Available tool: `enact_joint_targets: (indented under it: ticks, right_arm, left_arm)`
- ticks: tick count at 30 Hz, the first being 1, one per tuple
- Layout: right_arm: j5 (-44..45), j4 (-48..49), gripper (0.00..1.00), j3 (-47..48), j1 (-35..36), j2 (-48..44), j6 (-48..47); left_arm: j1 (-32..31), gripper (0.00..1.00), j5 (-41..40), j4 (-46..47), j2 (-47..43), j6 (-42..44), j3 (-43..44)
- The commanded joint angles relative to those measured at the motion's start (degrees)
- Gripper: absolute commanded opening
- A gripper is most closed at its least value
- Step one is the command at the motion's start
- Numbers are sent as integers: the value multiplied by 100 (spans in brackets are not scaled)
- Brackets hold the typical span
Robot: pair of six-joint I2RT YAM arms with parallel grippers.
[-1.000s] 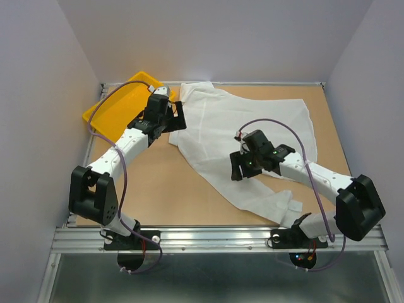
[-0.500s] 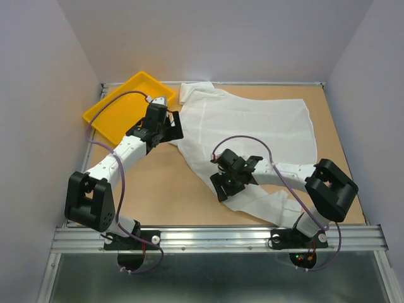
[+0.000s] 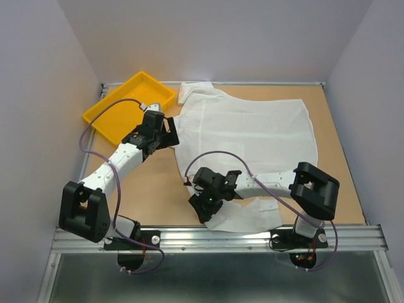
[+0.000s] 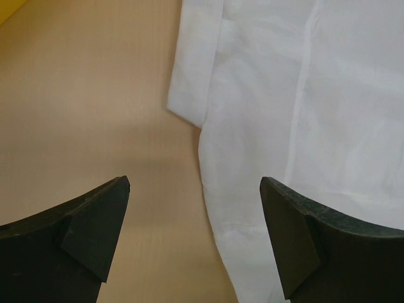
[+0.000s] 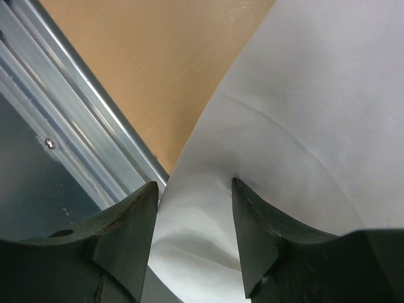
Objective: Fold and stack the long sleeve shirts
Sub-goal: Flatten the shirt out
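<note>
Shirt (image 3: 252, 136): 1 white shirt lies spread across the far and right part of the table (image 3: 151, 189), collar end beside the yellow tray (image 3: 104, 117), one sleeve running down to the near edge
Left gripper (image 4: 196, 208): spread wide, holding nothing, hovering over the shirt's left edge where a folded cuff or placket corner (image 4: 192, 88) lies on bare wood
Right gripper (image 5: 192, 208): jaws part-open with sleeve cloth between them; whether the pads grip the fabric I cannot tell
Sleeve (image 3: 246, 214): bunched at the near rail (image 5: 76, 139), just beside the right gripper in the top view
Step in hand: probably gathering the sleeve to fold it in over the body
Doing it well: close on 1 layer near the cuff, lift just clear of the table, and carry it inward slowly so thin cloth does not drag or crease
Risk: fabric close to the rail could catch there
</note>
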Motion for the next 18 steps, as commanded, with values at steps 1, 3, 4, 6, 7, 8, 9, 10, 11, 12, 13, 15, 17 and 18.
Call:
enact_joint_targets:
  ticks: [1, 3, 4, 6, 7, 8, 9, 10, 11, 12, 13, 15, 17, 18]
  right_arm:
    - [-438, -199, 56, -85, 216, 58, -184]
    - [-579, -191, 56, 11, 303, -179, -140]
    - [-632, -182, 56, 64, 339, -258, -105]
    - [-641, -173, 58, 230, 401, -478, -70]
    - [-580, -182, 60, 275, 401, -566, -52]
    - [-336, -190, 63, 310, 401, -653, -44]
    - [-133, -191, 64, 354, 401, -881, -9]
    - [69, -208, 65, 415, 392, -996, 105]
    - [349, -234, 65, 451, 279, -1093, 141]
    - [430, -304, 65, 486, 147, -1276, 219]
    - [501, -374, 64, 504, -37, -1348, 429]
    - [816, -647, 63, 469, -731, -1524, 615]
    - [1438, -857, 63, 346, -1240, -1822, 755]
    - [1564, -902, 63, 311, -1808, -1902, 774]
  left_arm:
    - [42, 97, -404, -219, -386, -281, -107]
    - [42, 97, -431, -413, -482, -360, -81]
    - [42, 97, -396, -457, -526, -404, -90]
    - [34, 97, -230, -466, -658, -492, -177]
    - [34, 97, -186, -449, -693, -527, -221]
    - [34, 97, -116, -414, -720, -571, -248]
    - [34, 97, -71, -396, -755, -633, -300]
    - [25, 97, 42, -361, -755, -659, -327]
    - [16, 97, 96, -291, -738, -694, -345]
    - [7, 97, 166, -264, -720, -704, -353]
    - [-36, 97, 236, -229, -702, -695, -353]
    - [-98, 97, 421, -97, -571, -660, -284]
    - [-212, 97, 544, 43, -413, -493, -213]
    - [-247, 97, 570, 70, -212, -440, -117]
